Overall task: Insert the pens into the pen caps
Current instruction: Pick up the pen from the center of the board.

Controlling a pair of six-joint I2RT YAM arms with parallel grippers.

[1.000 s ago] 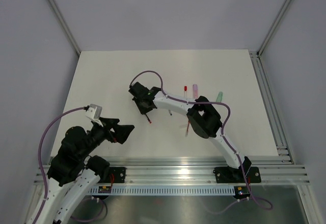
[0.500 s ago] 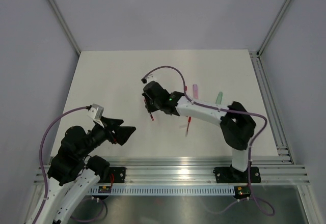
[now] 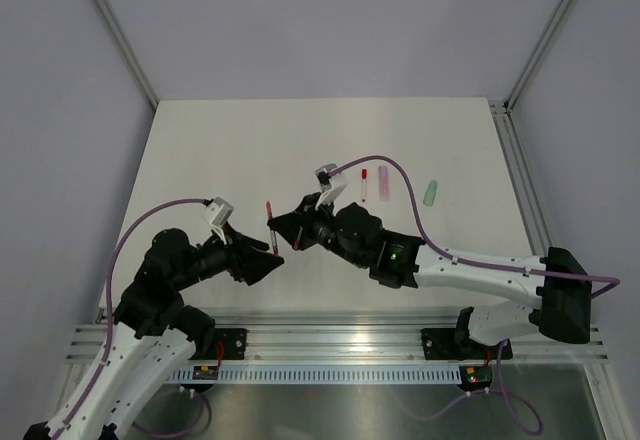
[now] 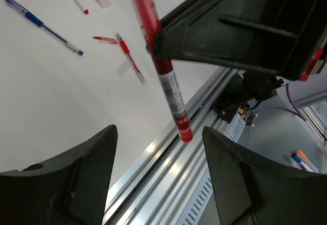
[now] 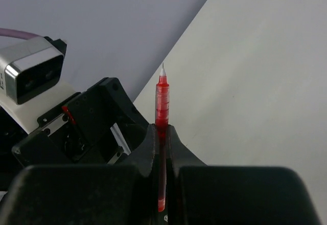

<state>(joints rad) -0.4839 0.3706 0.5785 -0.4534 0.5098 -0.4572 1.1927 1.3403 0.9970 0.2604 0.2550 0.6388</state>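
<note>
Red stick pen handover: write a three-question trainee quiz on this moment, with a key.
1. True or false: the right gripper is shut on the thin red stick pen, which has a clear barrel.
2. Pick one. The left gripper has its jaws: A) shut on the pen; B) open, standing either side of the pen's end; C) clamped on a cap.
3. Fill in: the clear-barrelled stick pen lying at the top left of the left wrist view, on the white table, has ____ parts.

Key: 1 true; 2 B; 3 blue.
</note>
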